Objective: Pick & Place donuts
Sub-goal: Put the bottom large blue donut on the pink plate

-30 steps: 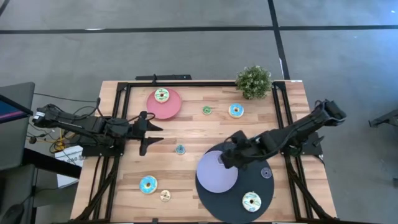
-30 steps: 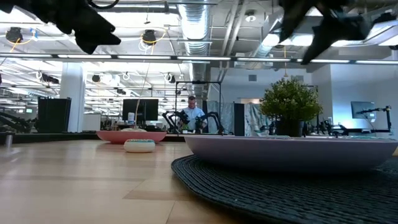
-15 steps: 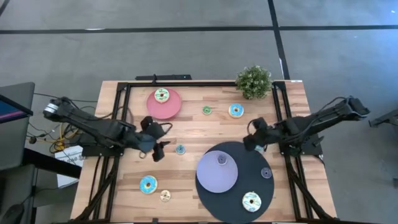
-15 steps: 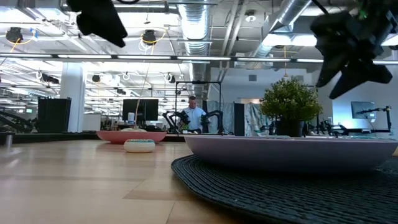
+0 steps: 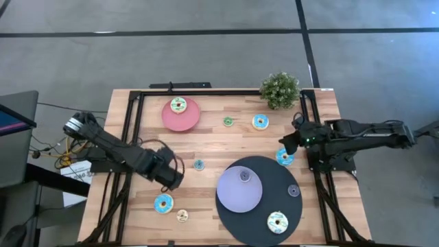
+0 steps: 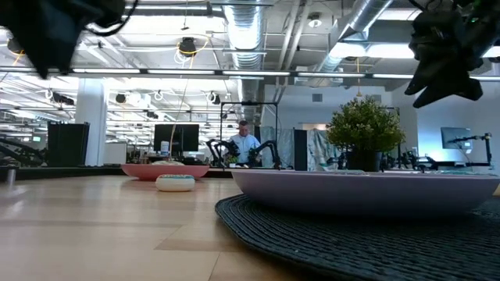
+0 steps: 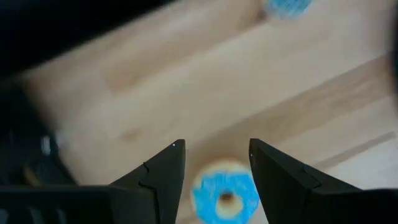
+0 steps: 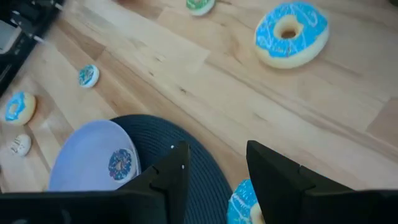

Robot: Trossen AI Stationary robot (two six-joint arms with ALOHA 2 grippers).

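The left gripper (image 5: 169, 180) hangs just above a blue-iced donut (image 5: 163, 204) near the table's front edge, left of the dark round mat (image 5: 274, 199). Its jaws stand open with nothing between them, the donut (image 7: 225, 197) showing in the gap in the left wrist view. This looks like the approach to a pick: next the fingers must drop astride the ring and close.

A tan donut (image 5: 182, 216) lies just beside the blue one. On the mat, a lavender plate (image 5: 239, 188) carries one small donut (image 5: 244, 176), with another donut (image 5: 277, 221) in front and a tiny one (image 5: 293, 191) to the right.

At the mat's far-right edge the right gripper (image 5: 288, 142) hovers, jaws open and empty, over a second blue donut (image 5: 285, 157). Half a second ago it stood closer to the mat, while the left gripper was farther back beside the small teal donut (image 5: 198, 165).

Beyond lie a blue donut (image 5: 260, 122), a green one (image 5: 228, 121), the pink plate (image 5: 181, 114) holding a donut (image 5: 178, 104), and a potted plant (image 5: 279, 90).
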